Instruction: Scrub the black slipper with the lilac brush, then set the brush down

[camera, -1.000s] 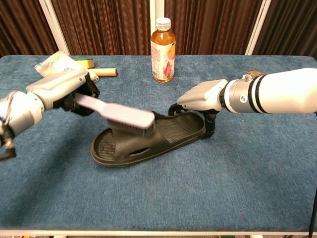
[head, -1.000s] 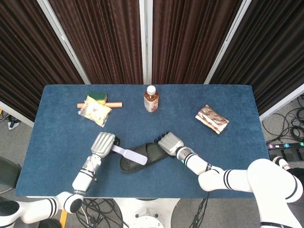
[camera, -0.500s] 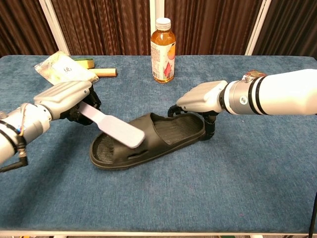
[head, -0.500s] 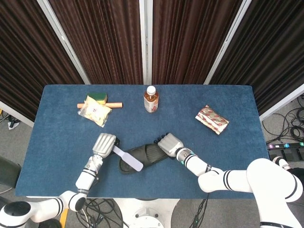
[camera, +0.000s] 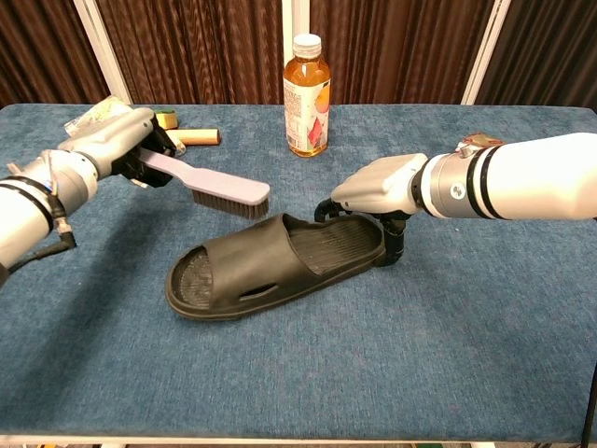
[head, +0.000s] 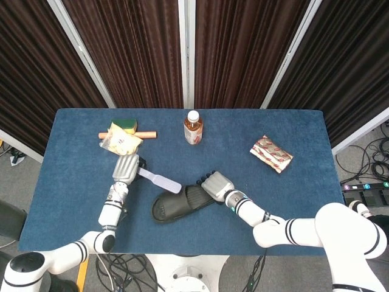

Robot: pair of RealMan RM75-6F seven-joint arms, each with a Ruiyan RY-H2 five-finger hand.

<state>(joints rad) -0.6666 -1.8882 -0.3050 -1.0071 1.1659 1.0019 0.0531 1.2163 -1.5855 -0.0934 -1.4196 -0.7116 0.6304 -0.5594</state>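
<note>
Left robot hand [camera: 117, 142] of mine is gripping the lilac brush [camera: 215, 188] by its handle, bristles down, hanging over the blue surface [camera: 466, 327] just beside the black slipper [camera: 270, 261] and not touching it. Right robot hand [camera: 378, 187] is clamped on the slipper's heel end. Slipper sits mid-surface, with an orange drink bottle [camera: 307, 93] standing behind it.
</note>
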